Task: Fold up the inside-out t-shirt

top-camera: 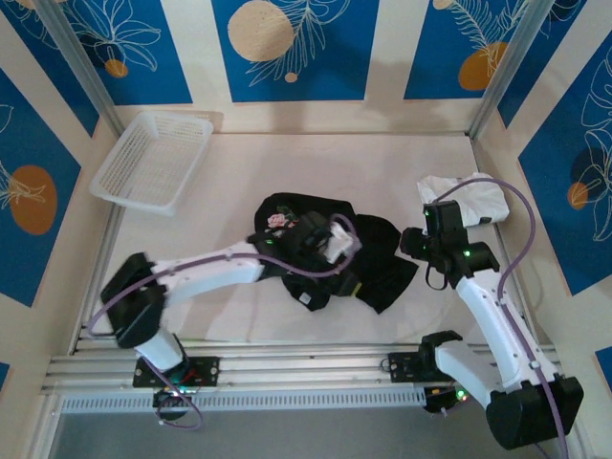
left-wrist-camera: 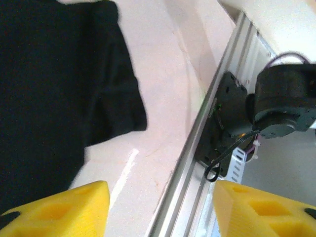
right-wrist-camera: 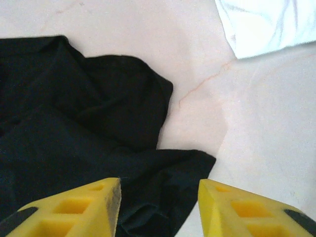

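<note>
The inside-out t-shirt [top-camera: 373,273] lies crumpled and black in the middle of the table, a bit of pink print [top-camera: 277,221] showing at its left. My left gripper [top-camera: 330,244] hangs over its middle. In the left wrist view its yellow fingers [left-wrist-camera: 64,207] stand apart with bare table between them, the left gripper [left-wrist-camera: 160,207] open beside the shirt [left-wrist-camera: 49,84]. My right gripper [top-camera: 413,244] is at the shirt's right edge. In the right wrist view the right gripper [right-wrist-camera: 159,205] is open above a black fold [right-wrist-camera: 98,128], pinching nothing.
A white folded garment [top-camera: 469,196] lies at the back right, its corner [right-wrist-camera: 266,24] in the right wrist view. A white mesh basket [top-camera: 153,158] stands at the back left. The aluminium rail [left-wrist-camera: 197,163] and right arm base [left-wrist-camera: 281,103] border the near edge.
</note>
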